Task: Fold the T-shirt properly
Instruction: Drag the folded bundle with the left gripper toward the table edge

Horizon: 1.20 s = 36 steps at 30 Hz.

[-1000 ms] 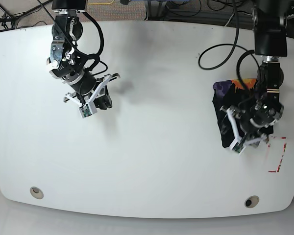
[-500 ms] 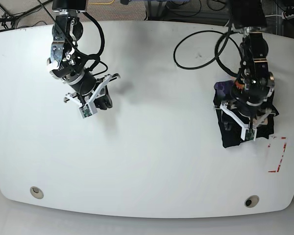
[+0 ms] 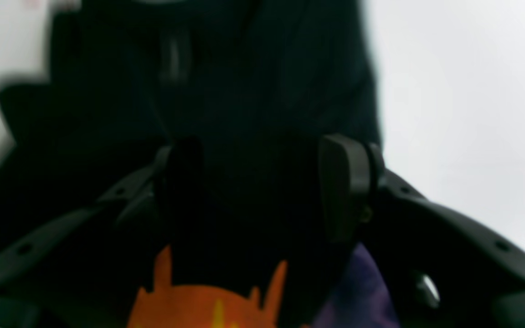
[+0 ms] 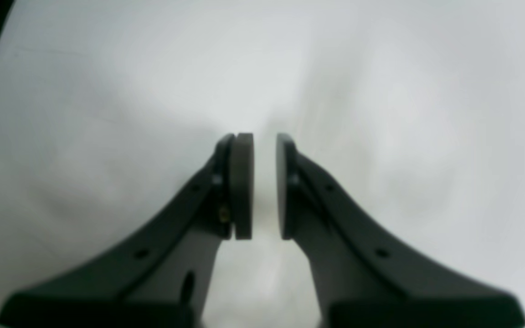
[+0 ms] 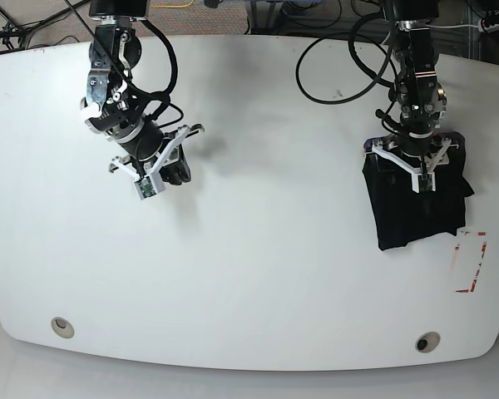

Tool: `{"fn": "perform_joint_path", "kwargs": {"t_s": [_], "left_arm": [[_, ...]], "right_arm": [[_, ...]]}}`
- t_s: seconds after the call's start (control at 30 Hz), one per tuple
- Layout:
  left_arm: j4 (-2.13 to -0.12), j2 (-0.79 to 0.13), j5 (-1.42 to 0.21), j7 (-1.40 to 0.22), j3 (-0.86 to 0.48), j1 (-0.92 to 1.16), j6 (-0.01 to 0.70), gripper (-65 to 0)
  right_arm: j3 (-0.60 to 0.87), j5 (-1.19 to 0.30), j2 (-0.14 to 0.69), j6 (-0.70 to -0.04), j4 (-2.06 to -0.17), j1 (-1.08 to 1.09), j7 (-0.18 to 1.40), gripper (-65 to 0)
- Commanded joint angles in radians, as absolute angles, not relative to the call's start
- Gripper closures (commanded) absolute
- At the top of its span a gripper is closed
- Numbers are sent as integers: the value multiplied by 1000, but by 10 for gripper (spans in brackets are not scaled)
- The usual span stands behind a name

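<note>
The T-shirt (image 5: 417,212) lies folded into a small black block at the table's right side. In the left wrist view the T-shirt (image 3: 253,82) fills most of the picture, and an orange and purple print (image 3: 208,305) shows at the bottom. My left gripper (image 5: 417,170) hovers over the shirt's far part. In close-up my left gripper (image 3: 262,182) is open, its fingers (image 3: 344,182) wide apart with dark fabric behind them. My right gripper (image 5: 181,173) hangs far off at the table's left. Seen from its wrist, the right gripper (image 4: 265,182) has only a narrow slit between its pads and holds nothing.
Red corner marks (image 5: 472,264) sit on the white table (image 5: 258,274) just right of the shirt. Two round holes (image 5: 61,326) (image 5: 427,342) lie near the front edge. Cables (image 5: 341,75) loop over the far right of the table.
My left arm has moved from the shirt's near end toward its far end and turned. The print that showed at the shirt's top is now under the arm. The right arm has not moved.
</note>
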State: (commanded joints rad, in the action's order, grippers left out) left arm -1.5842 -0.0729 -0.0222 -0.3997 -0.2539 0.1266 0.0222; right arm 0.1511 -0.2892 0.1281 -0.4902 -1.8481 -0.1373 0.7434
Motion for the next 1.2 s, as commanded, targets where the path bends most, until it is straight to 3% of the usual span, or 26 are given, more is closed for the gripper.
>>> {"fn": "perform_joint_path", "kwargs": {"t_s": [0.2, 0.43, 0.87, 1.2], "left_arm": [[-1529, -105, -22, -363, -275, 110, 25, -369], [-1515, -147, -25, -364, -278, 96, 127, -369], [-1600, -150, -25, -398, -371, 90, 246, -369], [-1474, -156, -24, -406, -404, 28, 269, -369]], "right_arm": [[151, -289, 128, -490, -1850, -143, 743, -82], [151, -289, 127, -490, -1851, -157, 743, -81], [151, -289, 127, -490, -1851, -160, 743, -81], [151, -289, 127, -492, -1853, -171, 742, -81]]}}
